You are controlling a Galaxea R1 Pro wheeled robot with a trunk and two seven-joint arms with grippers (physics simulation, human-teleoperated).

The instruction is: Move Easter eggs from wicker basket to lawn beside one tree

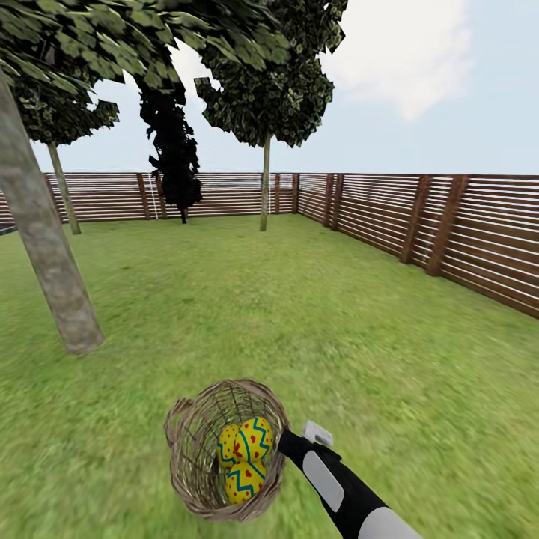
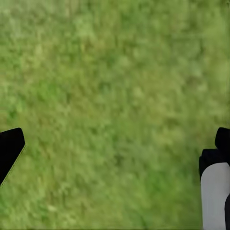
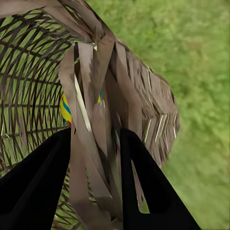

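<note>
- All three eggs [image 1: 243, 453] lie in the basket [image 1: 196, 434] held up off the lawn [image 1: 299, 322], so no egg is out yet.
- The right gripper [image 3: 93, 158] is clamped on the basket's braided rim, one finger inside and one outside.
- The left gripper [image 2: 115, 153] hangs wide apart over bare grass.
- The thick tree [image 1: 45, 247] stands near; the whole placing is left.
- No writing or labels are readable.

Flat, even daylight is rendered across the lawn [image 1: 314, 322] under a pale, hazy sky [image 1: 419, 97]; no cast shadows or glare are seen; grass is smeared and soft in both wrist views; fence [image 1: 464, 232] lines are bowed toward the frame edge.
</note>
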